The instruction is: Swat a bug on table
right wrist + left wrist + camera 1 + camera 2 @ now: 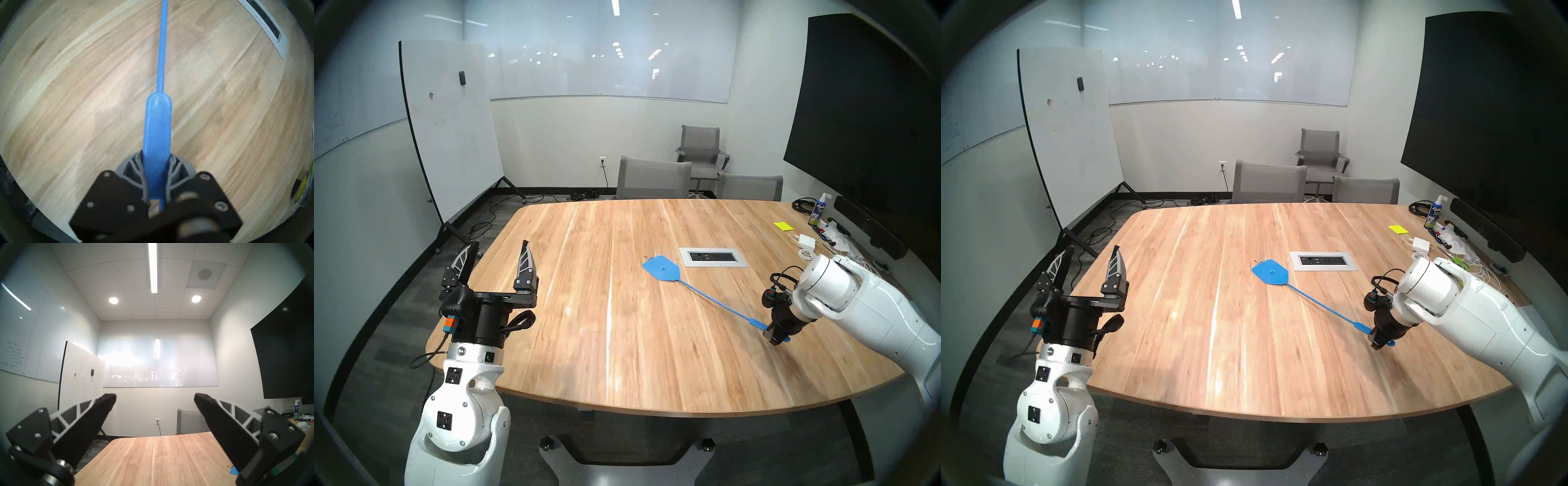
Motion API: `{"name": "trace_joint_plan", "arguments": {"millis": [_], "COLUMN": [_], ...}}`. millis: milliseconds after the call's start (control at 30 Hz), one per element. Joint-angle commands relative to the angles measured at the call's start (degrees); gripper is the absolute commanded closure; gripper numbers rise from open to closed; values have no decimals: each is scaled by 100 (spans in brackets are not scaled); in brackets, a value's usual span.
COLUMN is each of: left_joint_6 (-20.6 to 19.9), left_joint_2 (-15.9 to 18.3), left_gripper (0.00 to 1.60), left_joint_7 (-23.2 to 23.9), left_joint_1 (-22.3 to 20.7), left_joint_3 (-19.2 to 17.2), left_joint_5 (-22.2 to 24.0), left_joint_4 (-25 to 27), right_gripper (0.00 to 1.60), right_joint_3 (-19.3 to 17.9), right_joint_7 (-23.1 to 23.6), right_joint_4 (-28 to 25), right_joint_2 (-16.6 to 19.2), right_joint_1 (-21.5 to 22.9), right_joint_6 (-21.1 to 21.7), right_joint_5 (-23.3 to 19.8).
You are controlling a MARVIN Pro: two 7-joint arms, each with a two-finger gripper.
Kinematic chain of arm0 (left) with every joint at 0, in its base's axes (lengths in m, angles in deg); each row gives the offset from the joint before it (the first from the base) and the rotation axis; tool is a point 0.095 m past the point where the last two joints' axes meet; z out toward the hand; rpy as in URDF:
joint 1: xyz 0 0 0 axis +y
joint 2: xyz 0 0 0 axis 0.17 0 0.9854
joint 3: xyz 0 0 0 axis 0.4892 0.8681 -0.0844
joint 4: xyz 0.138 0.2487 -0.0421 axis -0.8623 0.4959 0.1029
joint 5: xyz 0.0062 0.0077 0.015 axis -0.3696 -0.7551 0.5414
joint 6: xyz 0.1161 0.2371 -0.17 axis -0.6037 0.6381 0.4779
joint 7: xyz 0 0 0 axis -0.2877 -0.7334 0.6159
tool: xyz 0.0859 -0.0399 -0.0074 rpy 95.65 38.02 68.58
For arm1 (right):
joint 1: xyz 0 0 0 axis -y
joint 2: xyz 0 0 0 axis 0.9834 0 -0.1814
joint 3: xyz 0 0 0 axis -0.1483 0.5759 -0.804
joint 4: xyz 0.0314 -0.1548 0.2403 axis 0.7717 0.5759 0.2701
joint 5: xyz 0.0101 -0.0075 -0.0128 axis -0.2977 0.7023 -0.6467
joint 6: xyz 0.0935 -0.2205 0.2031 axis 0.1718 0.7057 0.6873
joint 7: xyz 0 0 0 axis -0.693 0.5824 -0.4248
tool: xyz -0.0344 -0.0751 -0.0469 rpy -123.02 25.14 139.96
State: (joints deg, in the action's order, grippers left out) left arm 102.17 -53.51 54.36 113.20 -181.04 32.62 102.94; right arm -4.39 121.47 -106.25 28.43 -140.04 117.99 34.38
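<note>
We see the biggest risk in the blow itself. The blue swatter (663,268) has its head lying flat or nearly flat on the bench (619,339), left of the silver outlet panel (713,257), and the bug (645,258) shows only as tiny dark specks just off the head's far left corner. As we read it, the head sits beside them rather than on them, so a strike from this line may miss. The long thin shaft will likely flex, which could carry the head off target or flick the crumbs away. A smaller worry is the grip: our right hand (157,186) holds the flat handle partway along, where a hard hit could twist it between the fingers. Further to the right, the cables and white charger (806,241) near the bench's right edge could snag a wide backswing.

Our right arm reaches in from the right, wrist bent steeply down, its hand clamped on the swatter's handle low over the wood. Our left hand (499,261) is raised over the bench's near left corner, pointing up and forward, fingers wide apart and holding nothing.
</note>
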Motion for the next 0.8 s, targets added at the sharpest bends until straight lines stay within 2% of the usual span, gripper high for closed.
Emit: {"name": "trace_joint_plan", "arguments": {"millis": [0, 467, 767], "left_joint_6": [9, 13, 11], "left_joint_2": [3, 3, 3], "left_gripper": [0, 0, 0], "left_joint_7": [7, 7, 7], "left_joint_1": [11, 7, 9], "left_joint_3": [8, 8, 8], "left_joint_5": [-2, -3, -2], "left_joint_4": [119, 114, 117], "right_gripper": [160, 160, 160], "right_joint_3": [-164, -762, -1206], "right_joint_7": [77, 134, 144], "right_joint_4": [-232, -383, -513], "right_joint_2": [104, 272, 480], "right_joint_1": [123, 155, -53], "right_joint_6": [-11, -11, -11], "right_joint_5": [-99, -504, -930]}}
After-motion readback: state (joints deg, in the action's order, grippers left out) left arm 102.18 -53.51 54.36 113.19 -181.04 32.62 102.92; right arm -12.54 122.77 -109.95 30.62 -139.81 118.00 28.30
